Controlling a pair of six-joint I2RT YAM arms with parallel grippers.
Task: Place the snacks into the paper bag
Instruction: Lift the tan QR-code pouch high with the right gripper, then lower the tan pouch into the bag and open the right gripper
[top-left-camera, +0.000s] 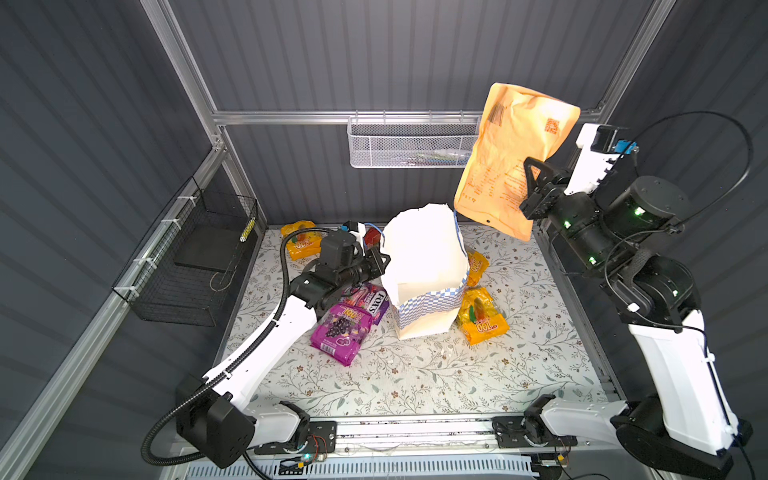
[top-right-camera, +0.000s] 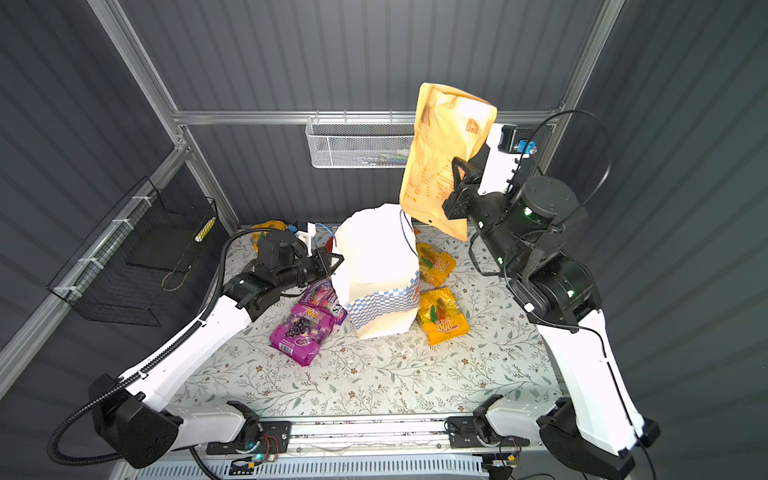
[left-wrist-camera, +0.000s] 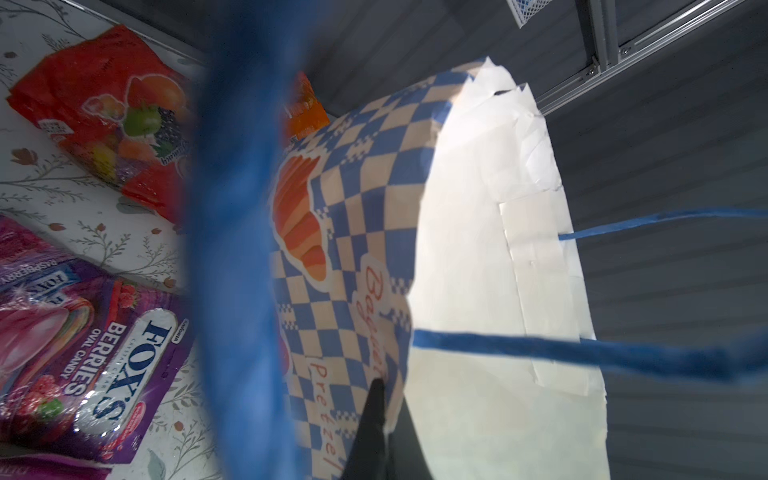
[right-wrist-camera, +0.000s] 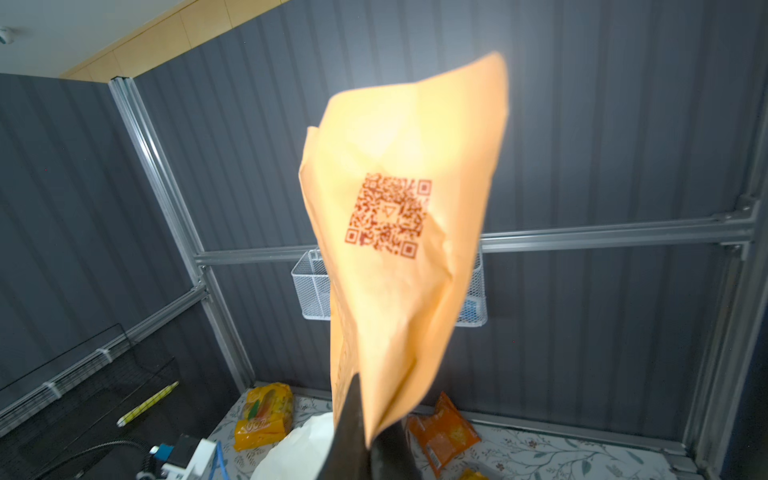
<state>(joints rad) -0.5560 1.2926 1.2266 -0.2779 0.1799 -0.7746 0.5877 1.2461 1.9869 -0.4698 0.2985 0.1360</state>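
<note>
Yellow-orange packet (top-left-camera: 515, 158) clamped in right gripper (top-left-camera: 527, 194), long axis near upright, lower end toward paper bag (top-left-camera: 424, 266), bag upright, mouth up, left gripper (top-left-camera: 381, 258) pinching its rim.

My tabletop (top-left-camera: 415, 374) is covered by a pale cloth printed with leaf sprigs and small flowers. Grey ribbed wall panels (top-left-camera: 374, 54) rise behind the tabletop's far edge, braced by an aluminium frame rail (top-left-camera: 291, 117). A white mesh basket (top-left-camera: 411, 145) hangs from that rail, above the tabletop's far edge; its contents are too indistinct to identify. Left of the tabletop hangs a black wire basket (top-left-camera: 191, 266). It holds a flat black slab (top-left-camera: 208, 249) and a yellow stick (top-left-camera: 248, 230) with dark markings.
</note>
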